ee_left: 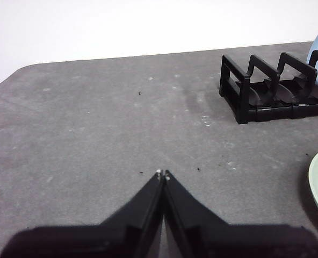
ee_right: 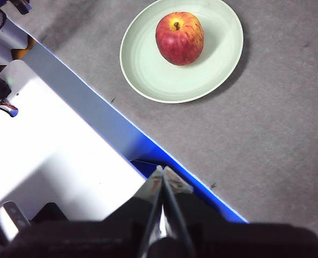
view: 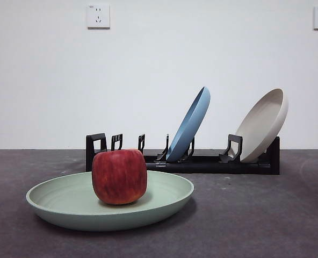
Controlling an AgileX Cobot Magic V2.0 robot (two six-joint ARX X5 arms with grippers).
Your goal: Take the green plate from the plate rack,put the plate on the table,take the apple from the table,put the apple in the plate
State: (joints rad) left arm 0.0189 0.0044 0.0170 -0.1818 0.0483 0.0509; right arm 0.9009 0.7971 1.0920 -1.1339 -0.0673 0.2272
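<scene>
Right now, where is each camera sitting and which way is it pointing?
Front view: low, at table height, looking level across the green plate holding the apple toward the plate rack and wall; no robot parts show.
Left wrist view: above bare table, facing the rack's end; the shut left gripper shows.
Right wrist view: high over the table's edge, looking down at apple and plate; the shut right gripper shows.
Shared: the green plate appears in all three.

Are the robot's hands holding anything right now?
No. Both the left gripper and the right gripper are shut on nothing. The apple sits in the green plate alone.
</scene>
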